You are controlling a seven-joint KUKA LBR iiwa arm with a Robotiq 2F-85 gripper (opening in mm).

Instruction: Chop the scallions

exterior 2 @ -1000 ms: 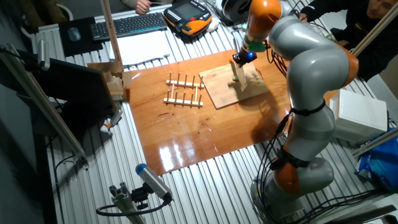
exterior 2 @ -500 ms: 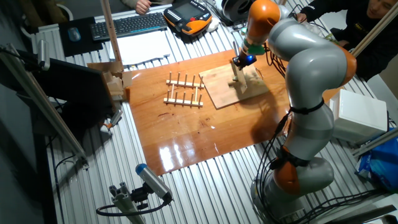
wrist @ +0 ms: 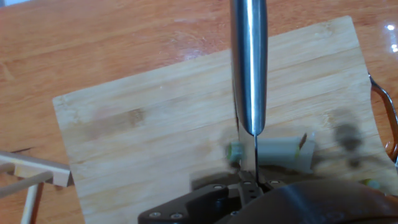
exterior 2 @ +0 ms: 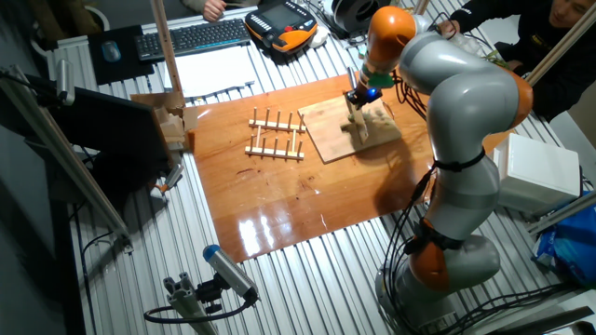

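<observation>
A wooden cutting board (exterior 2: 321, 130) lies at the back right of the brown table top. My gripper (exterior 2: 358, 100) hangs over its right half, shut on a knife (exterior 2: 354, 119) that points down at the board. In the hand view the steel blade (wrist: 249, 68) runs edge-on up the middle of the board (wrist: 155, 124). Under the blade lies a short pale scallion piece (wrist: 283, 151), with a small cut bit (wrist: 235, 150) just left of the blade. My fingers show beside the dark gripper body at the bottom edge.
A wooden peg rack (exterior 2: 276, 136) lies left of the board, and its corner (wrist: 37, 171) shows in the hand view. Wood blocks (exterior 2: 172, 126) stand at the table's left edge. A keyboard (exterior 2: 196, 35) and a pendant (exterior 2: 284, 23) lie behind. A metal loop (wrist: 385, 118) sits right of the board.
The hand with the knife has moved down toward the board. The board and the rack have not moved.
</observation>
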